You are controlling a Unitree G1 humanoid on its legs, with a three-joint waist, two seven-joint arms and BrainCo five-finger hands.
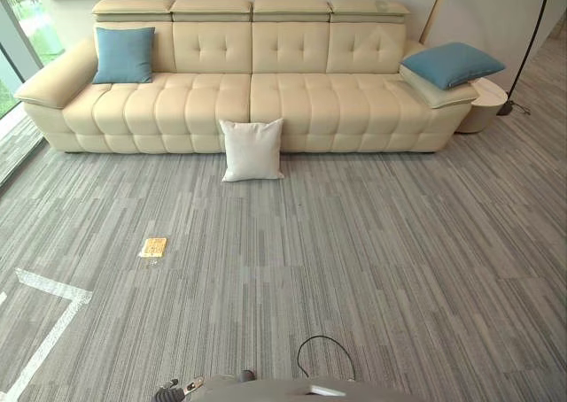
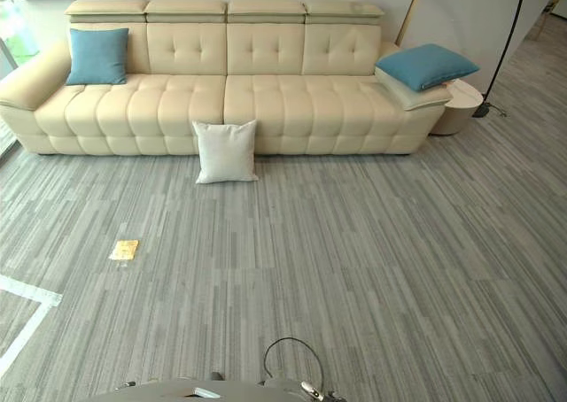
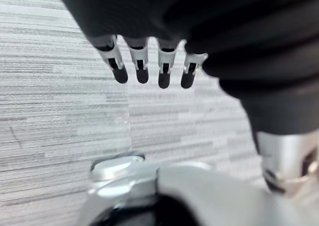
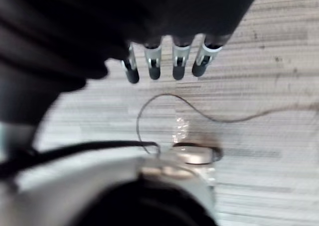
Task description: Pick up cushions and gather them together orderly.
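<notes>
A: Counting three cushions, all at the sofa. Found the white cushion standing on the carpet, leaned against the middle of the sofa's front.

B: Propped by the sofa base, hence upright. Probably the easiest to take first, being nearest and on the floor.

A: Noted the left blue cushion upright against the backrest at the sofa's left end. Noted the right blue cushion lying flat on the sofa's right armrest.

B: Spread end to end, then. Nothing gathered yet.

A: And the hands?

B: Seeing the left hand with fingers hanging straight, gripping nothing. Same for the right hand: slack, empty, above bare carpet. Well short of the sofa, so likely needing a walk in before any reach.

A: Underfoot?

B: Grey striped carpet, flat. Spotted a small yellow slip and white tape lines well out from the sofa's left half.

A: Round about?

B: Just past the sofa's right end, a round side table and a thin lamp pole. Beyond its left end, a window.
</notes>
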